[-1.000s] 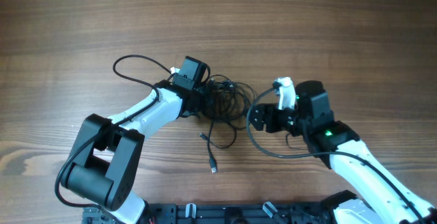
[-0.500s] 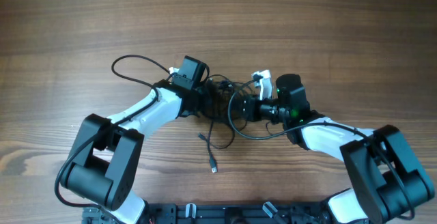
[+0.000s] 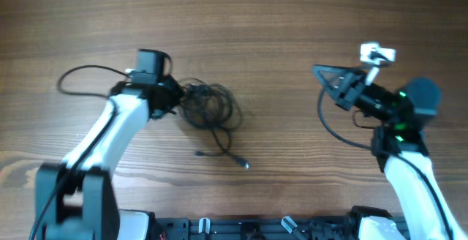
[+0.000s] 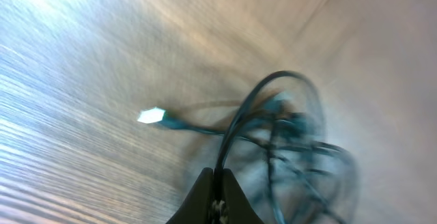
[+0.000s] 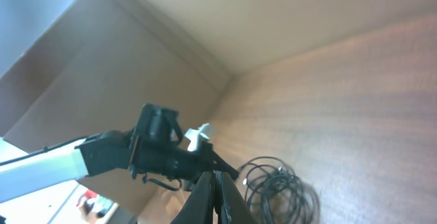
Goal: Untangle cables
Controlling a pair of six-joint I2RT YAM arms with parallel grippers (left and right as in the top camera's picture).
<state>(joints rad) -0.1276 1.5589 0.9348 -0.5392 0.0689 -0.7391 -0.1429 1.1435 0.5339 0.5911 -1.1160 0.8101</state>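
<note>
Black cables (image 3: 210, 108) lie heaped on the wooden worktop (image 3: 292, 20). At the heap's left edge the left hand (image 3: 178, 99) pinches one strand, likely dragging it to the left; well right, the right hand (image 3: 319, 70) is pressed together, apparently empty.

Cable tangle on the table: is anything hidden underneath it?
Only wooden table shows through the loops of the cables. Where strands crowd together beside the left gripper, the surface is covered, so something small could go unseen.

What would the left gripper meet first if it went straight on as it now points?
The cables: the left gripper points straight into the tangle and looks shut on one strand, though depth is unclear.
</note>
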